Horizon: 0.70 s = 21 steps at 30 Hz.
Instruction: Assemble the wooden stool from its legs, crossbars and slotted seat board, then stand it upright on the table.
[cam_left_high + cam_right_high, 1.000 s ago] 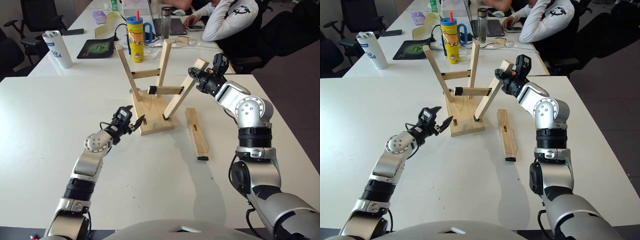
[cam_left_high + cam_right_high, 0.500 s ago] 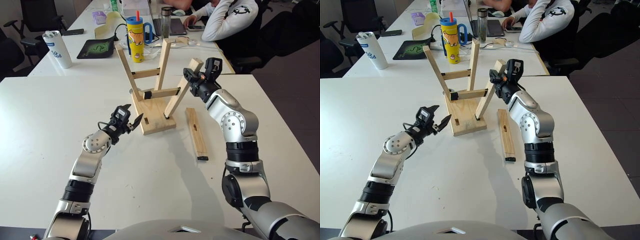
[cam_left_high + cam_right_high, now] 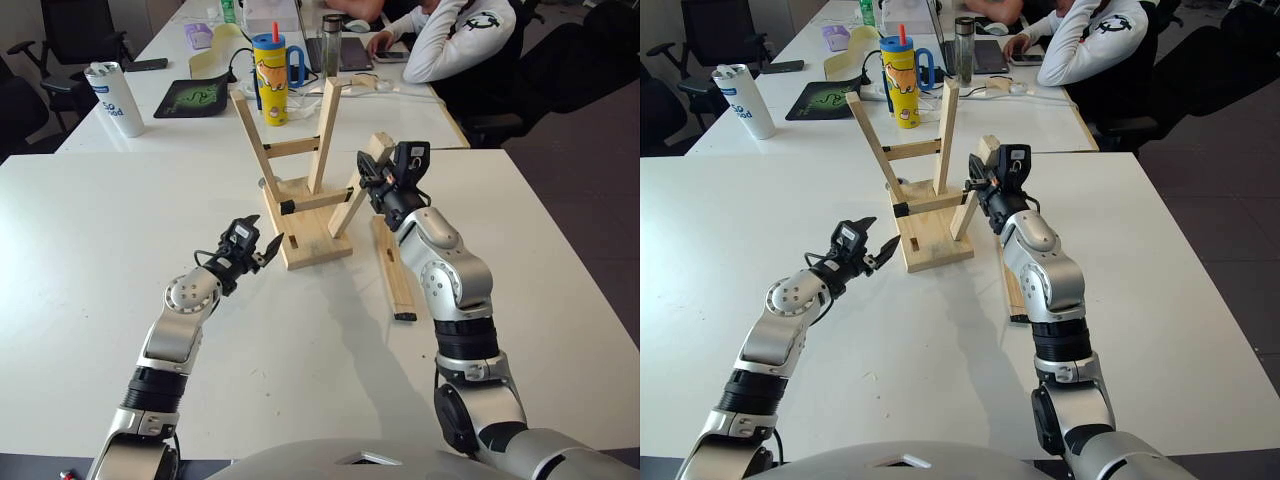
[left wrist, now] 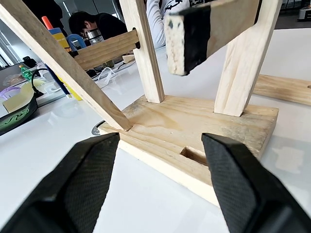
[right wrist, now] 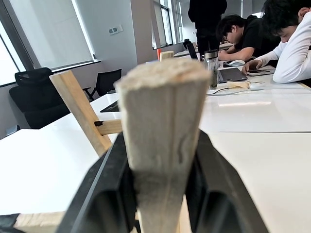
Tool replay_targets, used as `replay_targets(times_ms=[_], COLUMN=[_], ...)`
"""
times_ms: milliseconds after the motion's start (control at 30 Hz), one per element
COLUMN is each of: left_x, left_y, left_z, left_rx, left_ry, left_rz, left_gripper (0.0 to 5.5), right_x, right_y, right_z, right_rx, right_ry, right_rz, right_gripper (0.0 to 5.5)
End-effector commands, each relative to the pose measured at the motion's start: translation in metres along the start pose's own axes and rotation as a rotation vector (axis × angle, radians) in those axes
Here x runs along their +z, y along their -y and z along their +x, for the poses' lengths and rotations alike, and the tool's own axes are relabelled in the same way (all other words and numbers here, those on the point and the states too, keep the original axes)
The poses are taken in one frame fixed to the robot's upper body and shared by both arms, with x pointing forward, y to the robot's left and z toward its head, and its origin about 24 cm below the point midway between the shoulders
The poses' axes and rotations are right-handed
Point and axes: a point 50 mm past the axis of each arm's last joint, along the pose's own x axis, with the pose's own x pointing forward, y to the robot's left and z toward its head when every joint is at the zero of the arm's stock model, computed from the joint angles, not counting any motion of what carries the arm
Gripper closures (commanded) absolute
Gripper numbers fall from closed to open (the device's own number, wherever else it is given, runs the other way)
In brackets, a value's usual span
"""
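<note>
The seat board [image 3: 316,236] lies flat on the white table [image 3: 90,230]. A pair of legs [image 3: 256,150] rises from it, joined by a crossbar [image 3: 292,148]. The right claw [image 3: 374,182] pinches a third leg [image 3: 345,212] near its top. Its wrist camera shows that leg's end wedged between both fingers [image 5: 104,194]. The left claw [image 3: 263,240] is spread near the board's corner. Its wrist camera shows an empty slot [image 4: 194,156] in the board's edge. A loose leg [image 3: 398,285] lies just beside the board.
</note>
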Motion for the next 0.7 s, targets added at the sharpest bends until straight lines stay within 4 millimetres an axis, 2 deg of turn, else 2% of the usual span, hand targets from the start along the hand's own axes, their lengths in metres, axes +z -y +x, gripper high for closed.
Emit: replay_targets(times_ms=[33, 233, 367, 400, 467, 700], left_x=[-0.008, -0.011, -0.012, -0.013, -0.014, -0.020], left_y=[-0.003, -0.003, -0.003, -0.003, -0.002, -0.002], left_z=[-0.006, -0.008, -0.010, -0.010, -0.010, -0.010], left_rx=[0.020, 0.028, 0.039, 0.039, 0.042, 0.051], left_ry=[-0.039, -0.050, -0.054, -0.055, -0.058, -0.076], left_rz=[0.005, 0.001, -0.001, 0.000, -0.006, 0.020], left_gripper=[2.38, 2.38, 2.38, 2.38, 2.38, 2.38], right_x=[-0.030, -0.043, -0.032, -0.027, -0.005, 0.062], right_y=[-0.011, -0.002, 0.006, 0.008, 0.007, -0.004], right_z=[-0.001, -0.005, -0.002, -0.001, 0.001, 0.009], right_rx=[0.004, -0.037, -0.081, -0.088, -0.079, -0.003], right_ry=[-0.145, -0.181, -0.095, -0.058, 0.071, 0.361], right_rz=[-0.046, -0.077, -0.057, -0.046, -0.046, -0.160], right_gripper=[4.47, 4.47, 4.47, 4.10, 3.85, 3.85])
